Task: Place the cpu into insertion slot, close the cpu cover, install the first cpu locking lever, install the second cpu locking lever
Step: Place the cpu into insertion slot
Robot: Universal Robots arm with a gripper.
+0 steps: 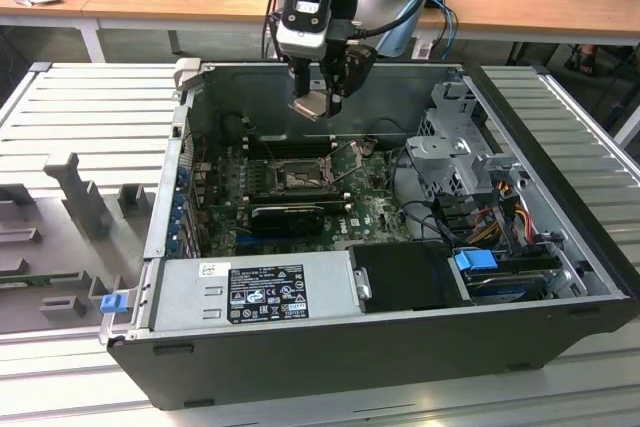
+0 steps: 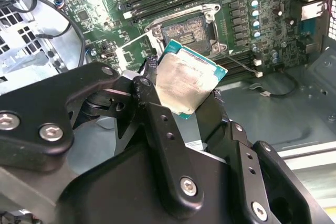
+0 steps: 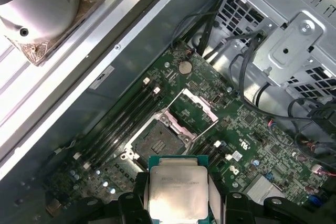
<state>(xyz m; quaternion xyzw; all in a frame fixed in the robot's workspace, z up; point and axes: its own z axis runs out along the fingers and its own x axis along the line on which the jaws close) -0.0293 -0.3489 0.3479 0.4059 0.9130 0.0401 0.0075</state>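
Note:
My gripper [image 1: 318, 97] hangs over the far part of the open computer case, shut on the cpu [image 1: 311, 105], a flat pale grey chip with a green edge. In the second wrist view the cpu [image 2: 189, 80] [image 3: 177, 192] sits tilted between black fingers [image 2: 149, 103]. The insertion slot [image 1: 299, 179] [image 3: 157, 140] [image 2: 186, 31] lies uncovered on the green board, below and apart from the chip. Beside the slot the cpu cover [image 3: 191, 109] stands swung open on its hinge.
Black memory slots [image 1: 285, 146] run along the socket's far side and a long black graphics card [image 1: 287, 215] lies on its near side. A metal drive cage [image 1: 458, 142] and cable bundles [image 1: 490, 217] fill the exterior view's right. The power supply [image 1: 255, 292] sits at the front.

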